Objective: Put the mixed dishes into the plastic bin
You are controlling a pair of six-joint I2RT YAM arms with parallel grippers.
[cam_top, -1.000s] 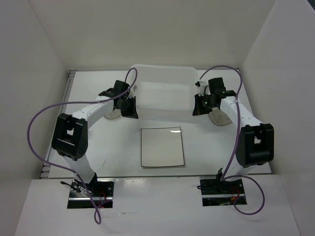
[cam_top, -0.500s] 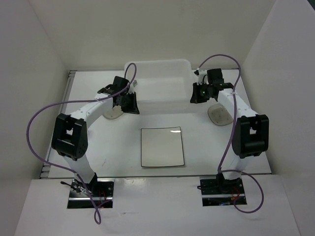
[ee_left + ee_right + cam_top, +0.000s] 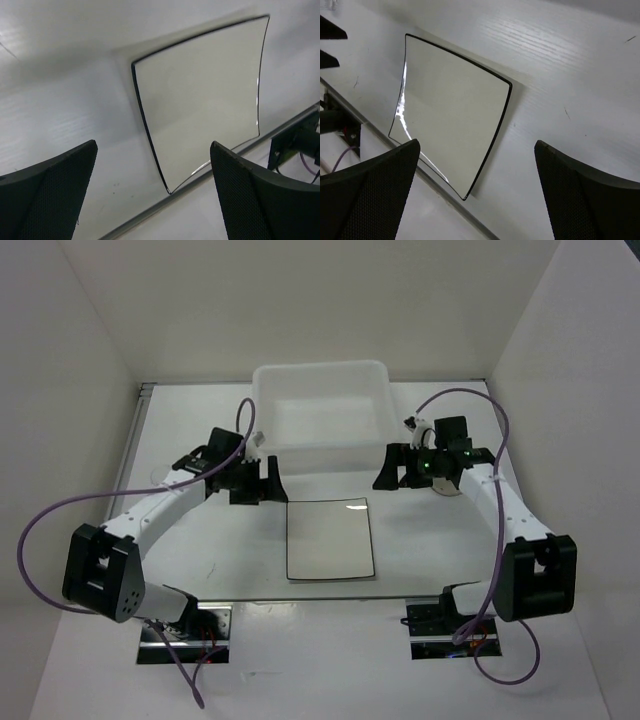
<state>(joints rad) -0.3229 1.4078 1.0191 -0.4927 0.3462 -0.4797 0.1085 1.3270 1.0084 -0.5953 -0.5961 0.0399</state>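
On the white desk (image 3: 430,550), the translucent white rectangular plastic bin (image 3: 320,367) stands at the far side, while the large flat square white plate with a thin dark edge (image 3: 330,540) lies flat just in front of it, not yet in the bin. The left gripper (image 3: 268,480) and right gripper (image 3: 388,470), both spread wide and empty, hang off the plate's two far corners. The plate sits between them and toward the arm bases, about equally near to each, so the pickup looks open to either arm.
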